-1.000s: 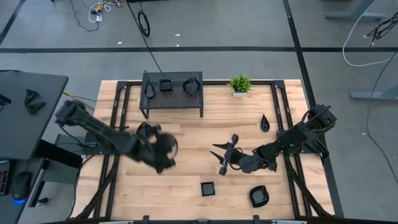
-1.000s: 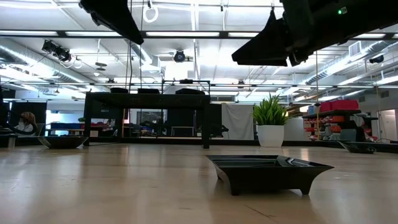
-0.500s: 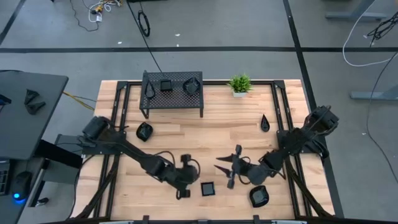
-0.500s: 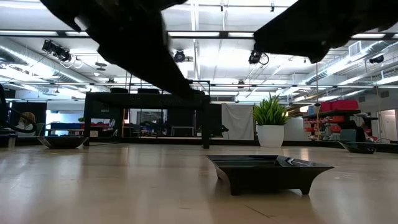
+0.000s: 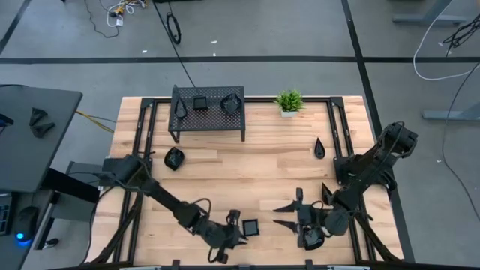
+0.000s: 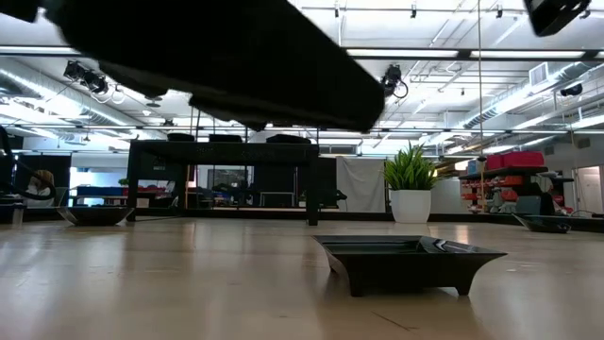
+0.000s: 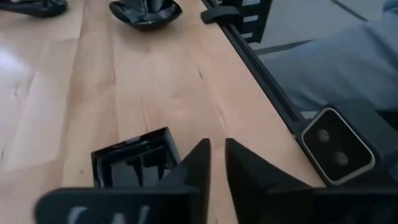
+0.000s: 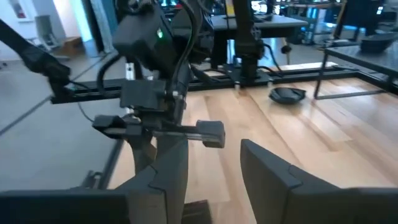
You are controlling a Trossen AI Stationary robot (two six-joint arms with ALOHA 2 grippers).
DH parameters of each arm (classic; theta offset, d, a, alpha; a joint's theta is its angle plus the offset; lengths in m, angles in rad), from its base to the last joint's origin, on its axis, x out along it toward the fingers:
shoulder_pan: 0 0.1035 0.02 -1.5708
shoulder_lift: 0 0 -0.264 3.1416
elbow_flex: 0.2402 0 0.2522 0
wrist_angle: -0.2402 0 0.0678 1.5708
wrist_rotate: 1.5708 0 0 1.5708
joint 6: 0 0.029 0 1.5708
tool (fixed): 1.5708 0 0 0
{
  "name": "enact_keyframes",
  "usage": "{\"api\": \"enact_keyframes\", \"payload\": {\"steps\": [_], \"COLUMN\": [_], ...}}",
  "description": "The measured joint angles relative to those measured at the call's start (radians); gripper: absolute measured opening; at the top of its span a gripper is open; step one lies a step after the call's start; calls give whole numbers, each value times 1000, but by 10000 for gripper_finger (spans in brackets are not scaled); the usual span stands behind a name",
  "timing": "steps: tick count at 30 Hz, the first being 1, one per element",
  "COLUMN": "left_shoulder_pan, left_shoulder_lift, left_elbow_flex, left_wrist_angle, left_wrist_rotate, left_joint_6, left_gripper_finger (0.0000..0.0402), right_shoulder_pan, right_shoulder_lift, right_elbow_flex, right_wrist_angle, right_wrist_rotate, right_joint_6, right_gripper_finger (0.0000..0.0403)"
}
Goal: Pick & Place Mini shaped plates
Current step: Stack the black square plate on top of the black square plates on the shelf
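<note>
A square mini plate (image 5: 250,227) (image 7: 134,163) (image 6: 408,260) rests flat on the table near its front edge. My left gripper (image 5: 238,229) (image 7: 217,155) is low just to its left, with its fingers a narrow gap apart beside the plate's corner. My right gripper (image 5: 289,211) (image 8: 214,168) hovers open to the plate's right. A rounded plate (image 5: 313,238) lies under the right wrist. Other plates are a blob (image 5: 175,158) at the left and a teardrop (image 5: 319,148) at the right. Three more plates sit on the rack (image 5: 208,112).
A small potted plant (image 5: 289,101) (image 6: 411,184) stands at the far edge beside the rack. A small camera block (image 7: 339,149) sits at the table's front edge near my left gripper. Bare wood lies across the table's middle (image 5: 247,169).
My left gripper has swept from the table's left middle toward the near edge and to the right. It has sunk low and levelled out, ending beside the square plate. My right gripper has swung toward the near edge, staying open. No plate has moved.
</note>
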Motion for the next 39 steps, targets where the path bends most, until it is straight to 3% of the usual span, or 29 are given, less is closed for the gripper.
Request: {"api": "enact_keyframes", "payload": {"steps": [7, 12, 19, 32, 39], "left_shoulder_pan": [-53, -53, -53, -50, -50], "left_shoulder_lift": [81, 146, 199, 197, 197], "left_elbow_flex": [108, 218, 327, 325, 325], "left_wrist_angle": [-51, -223, -444, -477, -478], "left_wrist_rotate": [-166, -220, -322, -300, -305], "left_joint_6": [13, -34, -97, -134, -134], "left_gripper_finger": [133, 153, 132, 85, 41], "right_shoulder_pan": [43, 57, 71, 79, 79], "right_shoulder_lift": [-3, -3, -3, -3, -3], "right_elbow_flex": [0, 0, 0, 0, 0], "right_wrist_angle": [-1, 0, -3, -23, -33], "right_wrist_rotate": [0, 0, -1, -1, -1], "right_joint_6": [40, 53, 60, 67, 86], "right_gripper_finger": [148, 148, 148, 148, 148]}}
